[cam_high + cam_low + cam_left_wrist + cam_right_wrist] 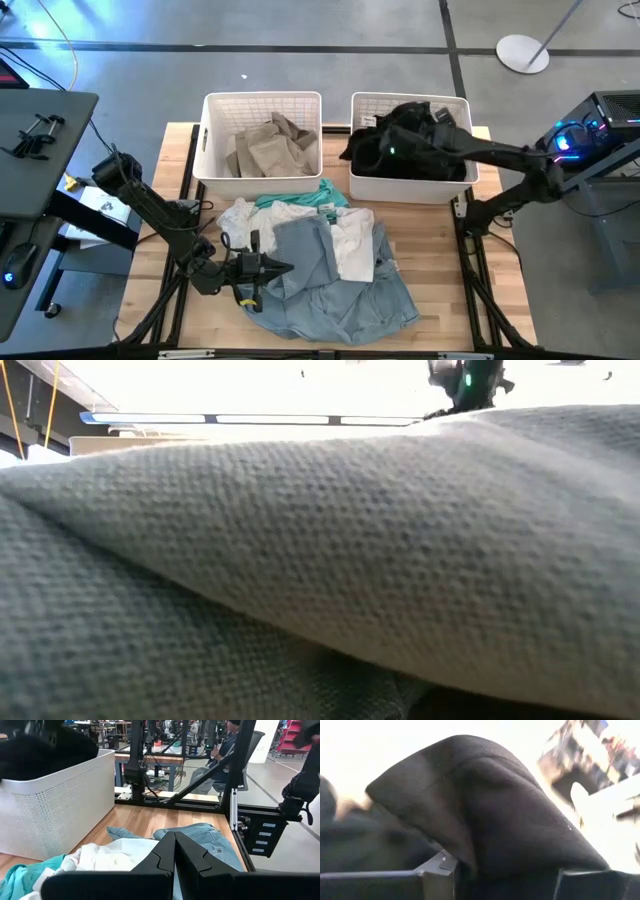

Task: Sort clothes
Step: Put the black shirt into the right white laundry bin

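Here the clothes sit in three groups. In the high view, tan garments [270,148] fill the left basket [262,100] at upper centre, black garments [400,150] fill the right basket [410,100] beside it, and an unsorted heap lies on the counter [150,290] at lower centre: a blue-grey denim piece [330,295] at the bottom, white garments [345,245] over it, and a teal garment [310,197] at the top edge.

The left claw [275,266] is raised above the heap's left edge, its fingers [165,857] pressed together with no cloth visibly between them. The right claw [385,150] reaches into the right basket; the right wrist view shows black cloth draped across its fingers [440,865], so it appears to be gripping a black garment.

All pieces are judged soft, light and limp; denim is the heaviest and stiffest. A raised fold or free edge probably offers the best hold, since a flat pinch may catch the layer beneath.
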Tool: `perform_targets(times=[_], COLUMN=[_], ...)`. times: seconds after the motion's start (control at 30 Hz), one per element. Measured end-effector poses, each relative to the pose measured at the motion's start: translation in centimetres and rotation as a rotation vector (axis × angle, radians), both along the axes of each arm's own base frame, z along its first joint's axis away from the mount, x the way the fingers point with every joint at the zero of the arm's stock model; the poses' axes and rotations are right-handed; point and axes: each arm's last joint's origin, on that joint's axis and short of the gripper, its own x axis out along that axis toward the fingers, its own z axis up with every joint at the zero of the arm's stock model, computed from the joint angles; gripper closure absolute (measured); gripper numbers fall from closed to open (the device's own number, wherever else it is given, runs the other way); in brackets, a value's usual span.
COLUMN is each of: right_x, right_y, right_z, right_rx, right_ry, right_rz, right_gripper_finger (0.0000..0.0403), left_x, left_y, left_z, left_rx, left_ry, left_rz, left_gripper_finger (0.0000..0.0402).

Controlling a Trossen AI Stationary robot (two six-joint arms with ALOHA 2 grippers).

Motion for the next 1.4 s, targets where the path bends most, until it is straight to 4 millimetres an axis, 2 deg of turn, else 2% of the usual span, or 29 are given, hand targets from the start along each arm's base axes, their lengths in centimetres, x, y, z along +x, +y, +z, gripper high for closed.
perform_targets(times=[0.17, 0.33, 0.43, 0.57, 0.63, 0.73, 0.87, 1.0, 1.13, 1.27, 1.4], right_x=[-1.6, -3.3, -4.2, -4.8, -4.8, -4.4, -4.0, -4.6, -4.9, -3.0, -0.2], right_y=[-3.4, -5.3, -5.9, -6.3, -6.3, -6.1, -5.7, -5.2, -4.5, -3.9, -3.9], right_z=[-4.9, -9.9, -11.8, -12.6, -11.9, -9.8, -4.9, 0.0, 3.6, 4.4, 2.9], right_rx=[0.225, 0.420, 0.461, 0.472, 0.473, 0.456, 0.425, 0.449, 0.510, 0.682, 0.654], right_ry=[0.042, -0.031, -0.066, -0.067, -0.050, -0.054, -0.102, -0.159, -0.292, -0.461, -0.569], right_rz=[-0.083, -0.101, -0.129, -0.144, -0.132, -0.103, -0.074, -0.111, -0.078, 0.216, 0.418], right_gripper_finger=[0.0254, 0.0254, 0.0254, 0.0254, 0.0254, 0.0254, 0.0254, 0.0254, 0.0254, 0.0258, 0.0292], left_x=[0.0, 0.0, 0.0, 0.0, 0.0, 0.0, 0.0, 0.0, 0.0, 0.0, 0.0], left_y=[0.0, 0.0, 0.0, 0.0, 0.0, 0.0, 0.0, 0.0, 0.0, 0.0, 0.0], left_z=[-0.1, -0.1, -0.1, -0.1, -0.1, -0.1, -0.1, -0.1, -0.1, -0.1, -0.1], left_rx=[-0.003, -0.003, -0.003, -0.003, -0.004, -0.004, -0.004, -0.003, -0.004, -0.004, -0.004], left_ry=[0.008, 0.008, 0.008, 0.008, 0.008, 0.008, 0.008, 0.008, 0.008, 0.007, 0.007], left_rz=[0.002, 0.001, 0.002, 0.002, 0.002, 0.002, 0.002, 0.002, 0.002, 0.002, 0.002], left_gripper_finger=[0.0401, 0.0401, 0.0401, 0.0401, 0.0401, 0.0401, 0.0401, 0.0401, 0.0401, 0.0401, 0.0401])
